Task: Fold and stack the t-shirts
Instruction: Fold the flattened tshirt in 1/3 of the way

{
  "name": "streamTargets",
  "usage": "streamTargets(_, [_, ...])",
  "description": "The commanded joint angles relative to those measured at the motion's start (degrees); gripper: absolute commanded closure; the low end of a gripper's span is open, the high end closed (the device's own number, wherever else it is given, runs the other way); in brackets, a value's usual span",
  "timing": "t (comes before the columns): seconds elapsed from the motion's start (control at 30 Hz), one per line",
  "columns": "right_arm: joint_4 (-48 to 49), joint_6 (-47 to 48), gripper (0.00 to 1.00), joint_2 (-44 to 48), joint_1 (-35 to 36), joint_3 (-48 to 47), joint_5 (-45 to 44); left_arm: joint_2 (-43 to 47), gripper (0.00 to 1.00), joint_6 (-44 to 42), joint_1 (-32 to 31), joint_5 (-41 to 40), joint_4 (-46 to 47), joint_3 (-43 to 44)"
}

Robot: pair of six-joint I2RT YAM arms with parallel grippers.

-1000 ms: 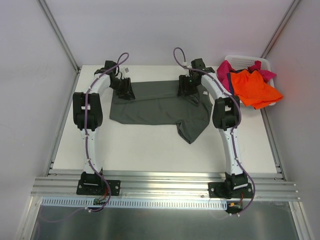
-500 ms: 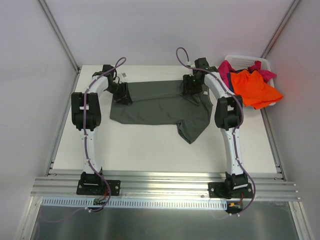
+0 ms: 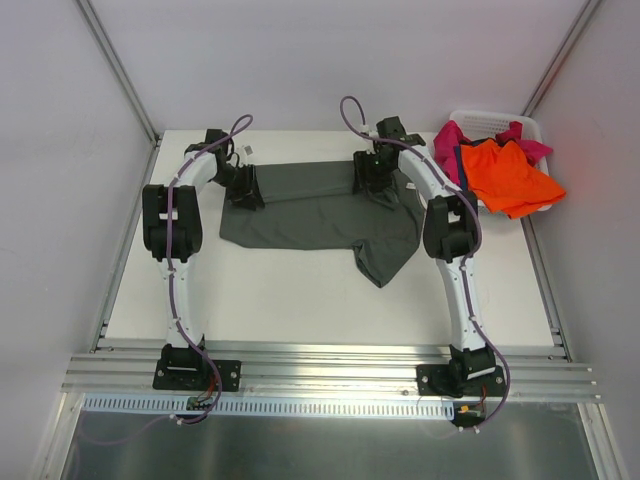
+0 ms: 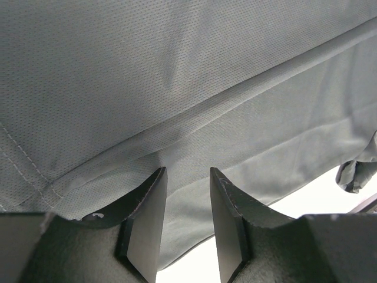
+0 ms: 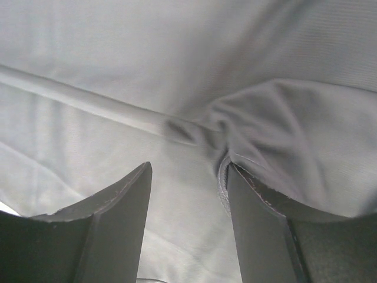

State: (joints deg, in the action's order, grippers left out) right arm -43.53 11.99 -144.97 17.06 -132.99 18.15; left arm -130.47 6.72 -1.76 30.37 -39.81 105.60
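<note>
A dark grey-olive t-shirt [image 3: 320, 215] lies spread on the white table, one sleeve [image 3: 385, 262] pointing toward the near edge. My left gripper [image 3: 246, 188] is at its far left corner and my right gripper [image 3: 372, 182] at its far right part. In the left wrist view the left gripper [image 4: 187, 172] stands open, a seam of the cloth [image 4: 177, 71] just past the tips. In the right wrist view the right gripper [image 5: 188, 166] is open, a hem of the shirt [image 5: 177, 59] bunched against its right finger [image 5: 259, 230]. An orange t-shirt [image 3: 512, 178], a pink one [image 3: 449, 143] and a dark blue edge [image 3: 459, 168] hang from the basket.
The white laundry basket [image 3: 490, 119] stands at the table's far right corner, shirts spilling over its front rim. Metal frame rails [image 3: 330, 372] run along the near edge by the arm bases. Grey walls close in both sides.
The left gripper has turned a little and the shirt's far left corner has stayed in place under it. The right gripper has shifted slightly left along the far edge.
</note>
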Motion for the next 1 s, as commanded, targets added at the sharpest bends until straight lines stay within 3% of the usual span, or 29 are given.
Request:
streamTargets(0.0, [0.5,-1.4,0.43,2.0,0.8,-2.6,2.4,3.6,0.65,-0.7,0.6,-1.3,-1.2,1.9])
streamTargets(0.4, [-1.4,-0.8,0.44,10.5,2.0,6.0,2.9,2.7,0.65,0.0,0.6,-1.0,-1.1,4.3])
streamTargets(0.67, [-2.0,0.4,0.44,19.2,2.0,17.5,2.9,2.3,0.66,0.1,0.6,-1.3,-1.1,4.4])
streamTargets(0.97, [-1.8,1.3,0.43,17.2,2.1,9.9,-1.4,2.1,0.61,0.4,0.5,-2.5,-1.2,7.3])
